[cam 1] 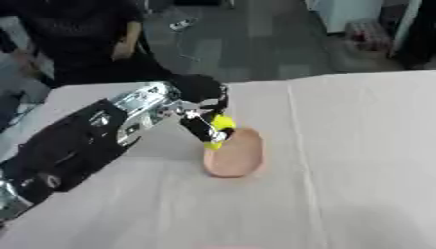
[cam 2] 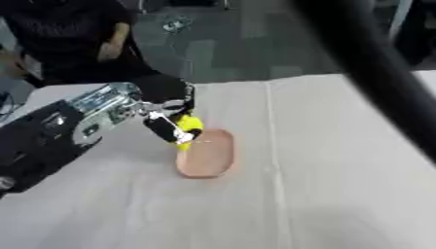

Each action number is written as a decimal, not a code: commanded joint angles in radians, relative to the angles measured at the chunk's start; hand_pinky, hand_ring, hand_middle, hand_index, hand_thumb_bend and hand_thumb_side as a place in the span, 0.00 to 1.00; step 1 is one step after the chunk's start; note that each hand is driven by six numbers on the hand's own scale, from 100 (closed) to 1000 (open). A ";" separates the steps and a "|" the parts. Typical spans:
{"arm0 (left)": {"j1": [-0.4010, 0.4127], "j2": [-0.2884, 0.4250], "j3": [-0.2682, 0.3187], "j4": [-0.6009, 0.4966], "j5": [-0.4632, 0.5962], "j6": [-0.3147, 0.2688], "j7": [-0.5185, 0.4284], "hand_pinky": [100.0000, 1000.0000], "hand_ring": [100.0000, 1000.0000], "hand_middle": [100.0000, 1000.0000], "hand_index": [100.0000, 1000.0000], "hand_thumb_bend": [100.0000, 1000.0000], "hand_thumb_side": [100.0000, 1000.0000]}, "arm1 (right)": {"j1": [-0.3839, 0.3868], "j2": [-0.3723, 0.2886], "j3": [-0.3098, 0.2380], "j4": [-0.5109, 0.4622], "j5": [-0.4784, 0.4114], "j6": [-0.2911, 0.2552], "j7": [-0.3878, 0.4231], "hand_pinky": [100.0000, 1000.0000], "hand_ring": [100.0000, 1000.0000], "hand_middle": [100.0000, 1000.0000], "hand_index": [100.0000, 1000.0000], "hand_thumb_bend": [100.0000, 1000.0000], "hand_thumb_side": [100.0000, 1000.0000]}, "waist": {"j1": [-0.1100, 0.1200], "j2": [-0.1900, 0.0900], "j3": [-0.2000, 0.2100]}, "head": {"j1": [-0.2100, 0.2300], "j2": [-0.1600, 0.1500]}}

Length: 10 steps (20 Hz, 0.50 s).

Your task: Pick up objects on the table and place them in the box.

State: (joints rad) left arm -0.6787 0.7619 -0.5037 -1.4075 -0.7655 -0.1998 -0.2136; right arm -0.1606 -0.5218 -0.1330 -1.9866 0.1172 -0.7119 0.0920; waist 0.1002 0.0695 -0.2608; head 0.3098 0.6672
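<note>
The left hand (cam 1: 203, 115) curls its fingers around a yellow object (cam 1: 222, 123), seemingly just above the pink oval object (cam 1: 234, 153) on the table (cam 1: 357, 146), and it could slip out before reaching an unseen box.

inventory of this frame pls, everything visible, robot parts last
oval dish: 1, pinkish tan, on the table left of centre, just under the left hand
yellow object: 1, yellow, held in the left hand over the dish's far-left rim; shape not clear
tablecloth: 1, off-white, covers the table, with fold lines running front to back
floor: grey, beyond the far table edge
dark band: 1, black, blurred, crosses the right eye view diagonally at upper right; cannot tell what it is
box: none visible
left arm: 1, black with silver joints, enters from lower left
left hand: 1, black, fingers curled round the yellow object
right hand: not in view
</note>
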 commanded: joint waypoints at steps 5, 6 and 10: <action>-0.012 0.001 -0.012 0.049 -0.022 -0.049 -0.019 0.13 0.37 0.52 0.50 0.00 0.86 | -0.020 -0.030 -0.014 -0.013 -0.035 0.002 0.019 0.29 0.43 0.43 0.49 0.00 1.00 | -0.002 -0.007 -0.003 | 0.011 -0.010; -0.011 0.000 -0.013 0.057 -0.026 -0.052 -0.033 0.19 0.43 0.57 0.52 0.00 0.89 | -0.020 -0.030 -0.015 -0.013 -0.037 0.002 0.020 0.29 0.43 0.43 0.49 0.00 1.00 | -0.002 -0.007 -0.003 | 0.009 -0.010; -0.005 0.000 -0.016 0.078 -0.032 -0.060 -0.098 0.43 0.61 0.71 0.62 0.26 0.91 | -0.018 -0.031 -0.018 -0.013 -0.040 0.002 0.024 0.29 0.43 0.43 0.49 0.00 1.00 | -0.003 -0.008 -0.002 | 0.006 -0.009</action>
State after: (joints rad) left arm -0.6743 0.7454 -0.5252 -1.3298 -0.7919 -0.2563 -0.2923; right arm -0.1671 -0.5268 -0.1378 -1.9866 0.0826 -0.7089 0.1123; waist 0.1023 0.0699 -0.2630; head 0.3130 0.6669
